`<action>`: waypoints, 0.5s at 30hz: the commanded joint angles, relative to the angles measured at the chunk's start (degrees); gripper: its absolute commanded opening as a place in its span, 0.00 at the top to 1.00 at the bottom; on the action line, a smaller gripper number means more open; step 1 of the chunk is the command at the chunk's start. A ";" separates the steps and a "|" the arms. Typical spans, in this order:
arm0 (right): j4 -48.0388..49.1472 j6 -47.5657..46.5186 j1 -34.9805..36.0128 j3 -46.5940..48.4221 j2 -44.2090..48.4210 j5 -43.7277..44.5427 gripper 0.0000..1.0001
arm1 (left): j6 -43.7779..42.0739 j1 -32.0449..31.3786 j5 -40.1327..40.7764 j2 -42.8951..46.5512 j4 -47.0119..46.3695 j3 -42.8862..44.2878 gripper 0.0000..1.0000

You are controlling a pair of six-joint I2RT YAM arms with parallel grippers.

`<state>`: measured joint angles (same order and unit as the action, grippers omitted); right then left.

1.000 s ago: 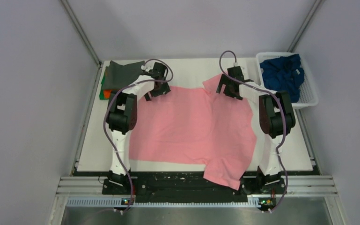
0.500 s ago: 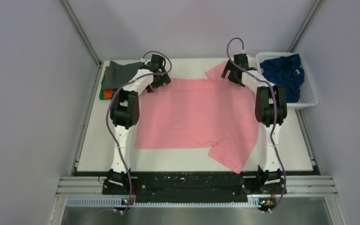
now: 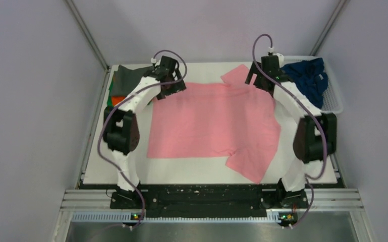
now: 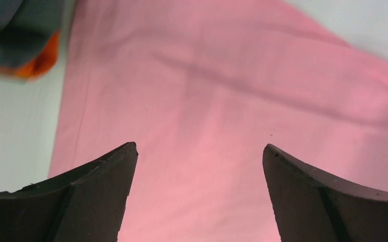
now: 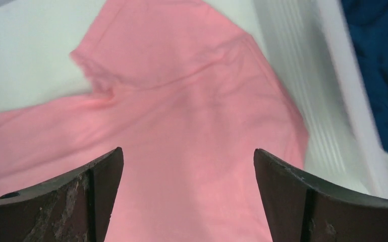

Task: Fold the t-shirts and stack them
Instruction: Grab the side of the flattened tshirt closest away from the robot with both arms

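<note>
A pink t-shirt [image 3: 212,121] lies spread flat on the white table, one sleeve at the back [image 3: 237,74] and one at the front right [image 3: 250,166]. My left gripper [image 3: 167,89] is open and empty above its back left corner; the left wrist view shows the shirt [image 4: 222,101] between the open fingers [image 4: 199,151]. My right gripper [image 3: 259,83] is open and empty above the back right part near the sleeve; the right wrist view shows the shirt [image 5: 191,116] under the open gripper [image 5: 187,154]. A folded dark grey shirt [image 3: 131,78] lies on an orange one [image 3: 117,100] at the back left. A navy shirt [image 3: 308,80] is crumpled in the basket.
The white lattice basket [image 3: 334,108] stands at the back right, close to my right gripper; its wall shows in the right wrist view [image 5: 333,75]. The folded stack also shows in the left wrist view [image 4: 10,35]. Grey walls enclose the table on both sides and at the back.
The pink shirt slid towards the back, off the table's front edge, and now lies flat. Both arms have stretched farther back and their elbows swung outward.
</note>
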<state>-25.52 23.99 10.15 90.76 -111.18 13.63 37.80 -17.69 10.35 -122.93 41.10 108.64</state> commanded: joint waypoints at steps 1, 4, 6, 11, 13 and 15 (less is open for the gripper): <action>12.28 1.68 1.10 -19.81 25.59 0.84 0.01 | 2.60 -3.57 4.99 27.67 -3.95 -21.52 0.01; 19.03 4.77 0.97 -34.25 38.10 -0.42 0.01 | 7.71 -5.63 8.26 40.69 -5.62 -39.97 0.01; 21.41 6.70 0.91 -42.26 45.59 -0.82 0.01 | 12.09 -7.03 11.54 47.80 -3.42 -48.09 0.01; 18.15 8.76 0.93 -52.06 58.11 -2.31 0.01 | 18.70 -7.48 13.49 62.70 1.80 -64.56 0.02; 15.75 8.55 0.99 -53.72 60.16 -3.17 0.01 | 20.95 -7.46 14.25 66.11 3.97 -68.73 0.04; 13.94 8.23 1.01 -54.96 61.03 -3.10 0.01 | 22.56 -7.43 15.51 68.05 5.36 -72.06 0.08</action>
<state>-9.91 31.24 10.98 37.01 -53.34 11.75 54.15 -24.97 21.61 -59.81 42.74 41.32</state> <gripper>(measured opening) 0.986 0.954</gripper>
